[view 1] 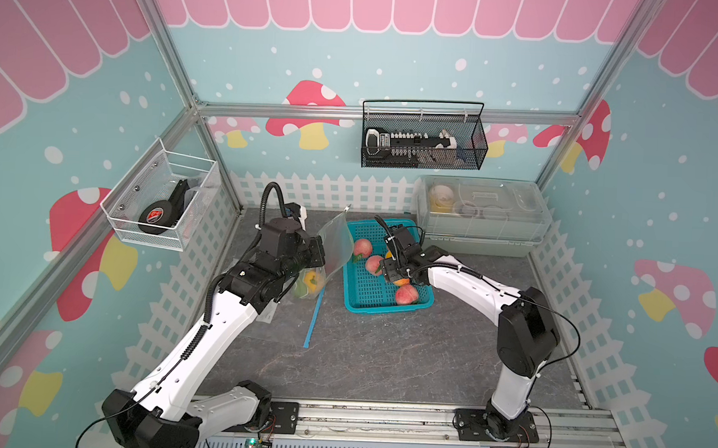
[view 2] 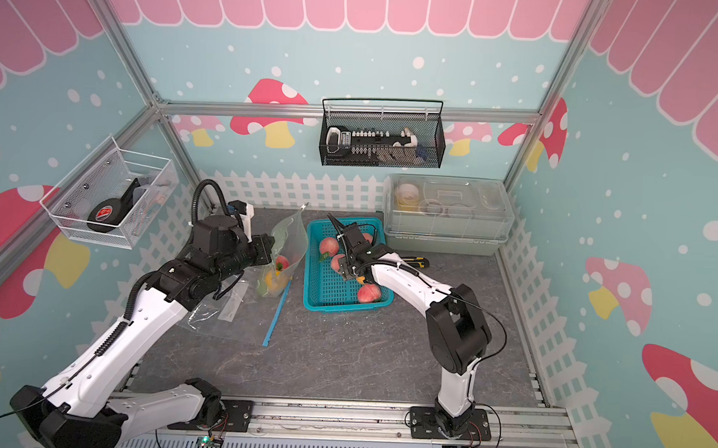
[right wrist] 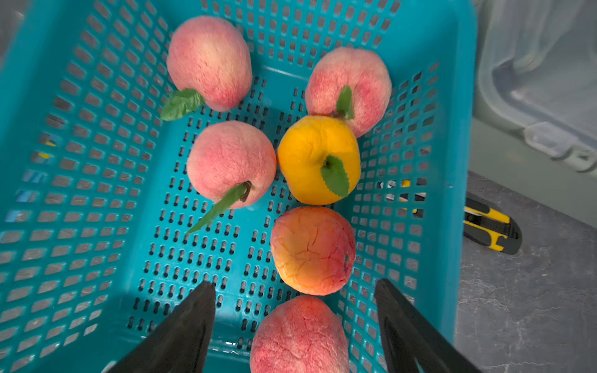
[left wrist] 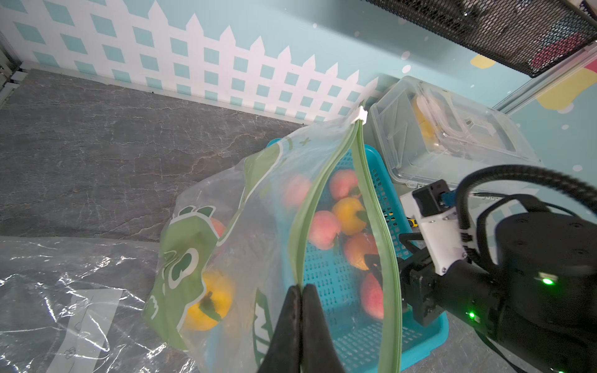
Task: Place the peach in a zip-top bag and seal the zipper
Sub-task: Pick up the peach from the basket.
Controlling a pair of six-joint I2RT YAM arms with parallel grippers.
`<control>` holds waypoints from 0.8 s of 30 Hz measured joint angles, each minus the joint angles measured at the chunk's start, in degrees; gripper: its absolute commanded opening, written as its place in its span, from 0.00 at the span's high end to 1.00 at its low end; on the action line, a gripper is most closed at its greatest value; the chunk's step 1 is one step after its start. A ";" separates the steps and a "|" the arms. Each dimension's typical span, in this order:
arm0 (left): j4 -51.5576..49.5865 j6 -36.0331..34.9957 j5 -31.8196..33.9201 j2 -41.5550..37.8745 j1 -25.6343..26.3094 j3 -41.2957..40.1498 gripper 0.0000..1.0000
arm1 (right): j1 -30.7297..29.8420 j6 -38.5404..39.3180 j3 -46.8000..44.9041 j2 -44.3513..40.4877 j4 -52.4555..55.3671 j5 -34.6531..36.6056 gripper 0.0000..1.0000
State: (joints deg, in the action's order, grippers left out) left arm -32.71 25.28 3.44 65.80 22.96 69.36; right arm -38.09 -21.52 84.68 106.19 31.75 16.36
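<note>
Right gripper [right wrist: 294, 283], jaws spread wide and empty. Hangs over the teal basket [right wrist: 80, 161]. Just past the fingertips, an orange-red peach [right wrist: 312, 250]; nearer the wrist, framed by the two fingers, a pink peach [right wrist: 298, 336]. Against the orange-red one on its far side, a yellow peach [right wrist: 318, 160], with three more pink peaches [right wrist: 231, 163] close around. Little room between the orange-red peach and the basket wall on the utility knife [right wrist: 491, 226] side; bare basket floor [view 1: 362, 291] on the side toward the bag.

Left gripper [left wrist: 302, 287], clamped shut on one green zipper lip [left wrist: 310, 210]. Holds the zip-top bag [view 1: 336, 242] raised and tilted, its upper part overlapping the basket's near edge in both top views. Mouth gaping: second lip [left wrist: 374, 210] bowed well away from the pinched one, joined to it only at the white slider [left wrist: 361, 115] at the far end. Low inside the bag, a yellow fruit [left wrist: 210, 300].

Further out, a blue strip [view 1: 313, 318] flat on the table, from beside the bag's bottom toward the front. Crinkled clear film [view 2: 216, 310] under the left arm. Clear lidded box [view 1: 483, 209] at the back wall, just right of the basket's back end. Wide bare table [view 1: 384, 359] in front of the basket, between the two arms.
</note>
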 measured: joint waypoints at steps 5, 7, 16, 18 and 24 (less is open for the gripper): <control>0.00 0.00 0.00 -0.02 0.00 0.00 1.00 | 0.96 -0.87 0.76 2.71 0.90 -0.46 0.22; 0.00 0.02 0.00 -0.02 0.00 0.00 1.00 | 1.36 -1.16 1.49 3.98 1.09 -0.59 0.22; 0.02 0.00 0.00 -0.02 0.00 -0.02 1.00 | 2.10 -1.92 3.54 8.41 2.27 -0.31 0.24; 0.02 0.00 0.00 -0.02 0.00 -0.02 1.00 | 2.10 -2.14 3.91 8.92 2.69 -0.22 0.25; 0.11 0.00 0.04 -0.04 0.00 -0.35 1.00 | 2.12 -2.67 4.37 10.36 2.99 0.68 0.28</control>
State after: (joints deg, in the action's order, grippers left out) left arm -32.60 25.28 3.49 65.76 22.96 69.01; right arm -35.97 -24.18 89.06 116.55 34.74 17.04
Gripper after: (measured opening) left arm 0.056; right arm 0.728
